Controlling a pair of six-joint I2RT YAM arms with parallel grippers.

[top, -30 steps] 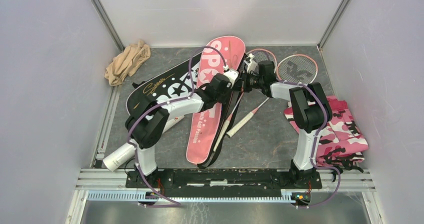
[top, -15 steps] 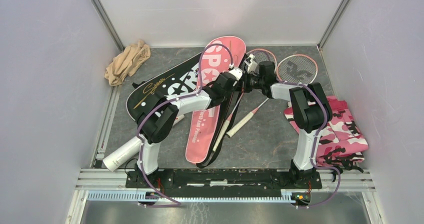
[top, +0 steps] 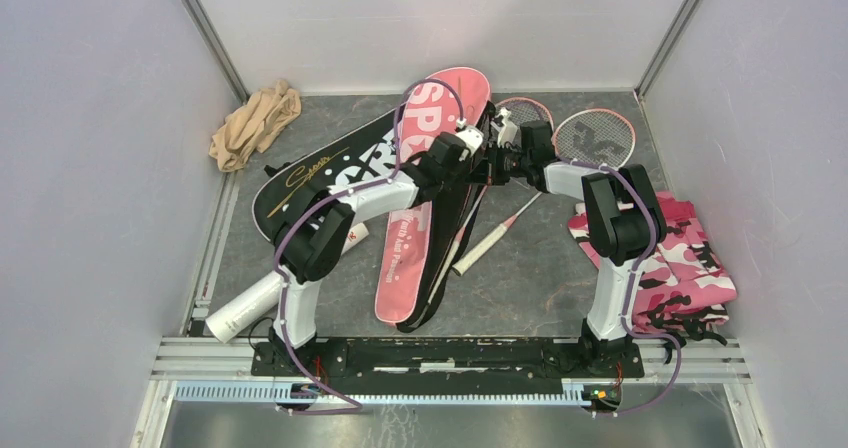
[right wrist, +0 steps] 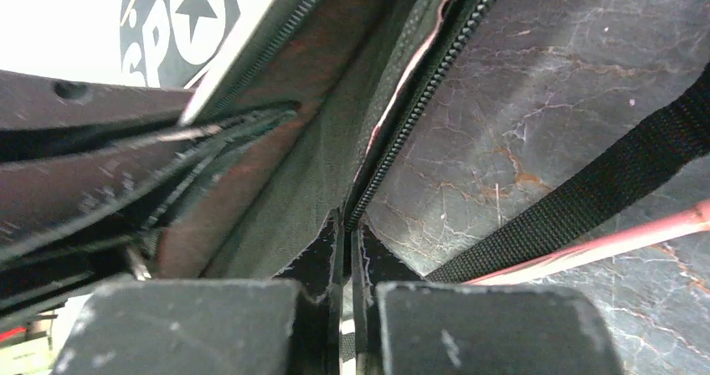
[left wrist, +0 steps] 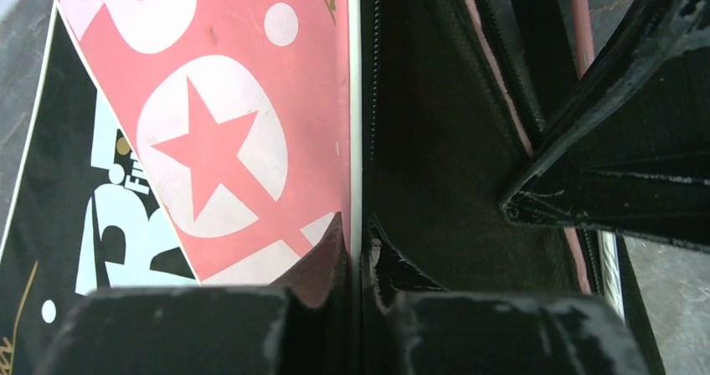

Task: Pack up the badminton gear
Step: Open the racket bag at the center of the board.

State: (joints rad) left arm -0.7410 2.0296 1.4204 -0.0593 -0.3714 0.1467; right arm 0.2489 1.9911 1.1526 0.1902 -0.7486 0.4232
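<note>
Bench: grey marbled bench, pale walls on three sides.
Pink bag: pink bag lies mid-bench, its far end overlapping the black bag, its right edge unzipped.
Left end effector: left end effector clamped on the pink bag's white-piped top flap.
Right end effector: right end effector pinched on its lower zipper edge.
Rackets: rackets just right of the bag.
Tube: white tube near left.
</note>
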